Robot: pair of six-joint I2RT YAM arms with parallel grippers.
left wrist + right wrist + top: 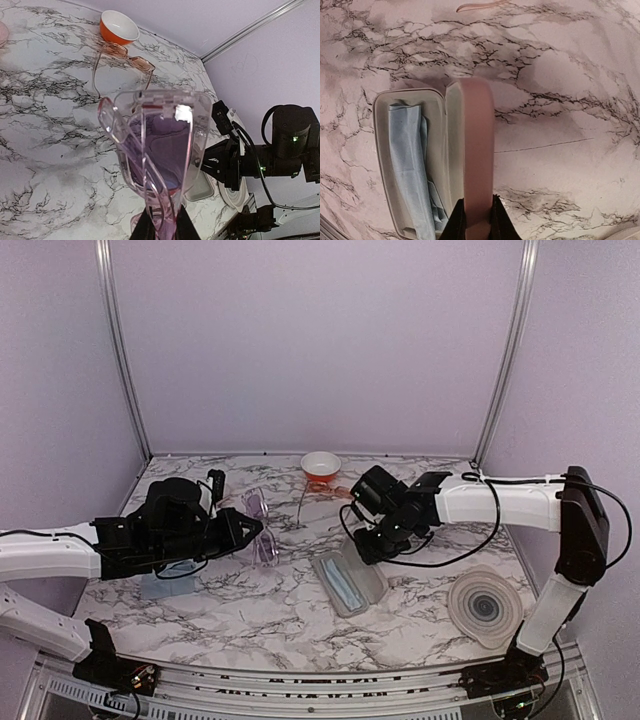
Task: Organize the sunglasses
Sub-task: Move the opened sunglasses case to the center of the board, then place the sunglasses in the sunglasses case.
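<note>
My left gripper (252, 531) is shut on the pale, purple-tinted sunglasses (263, 528) and holds them above the table. In the left wrist view the fingers close on the folded frame (156, 150) near its bottom end, at the gripper (163, 216). The orange-brown sunglasses (322, 496) lie open on the table by the bowl and also show in the left wrist view (126, 54). My right gripper (362, 540) is shut on the raised pink lid (477, 145) of the open case (348, 582), fingers either side of the lid at the gripper (477, 207). A light blue cloth (410, 170) lies in the case.
An orange bowl (320, 465) stands at the back centre. A grey ringed round dish (485, 608) sits at the front right beside the right arm's base. A pale object (160, 586) lies under the left arm. Walls close the back and sides.
</note>
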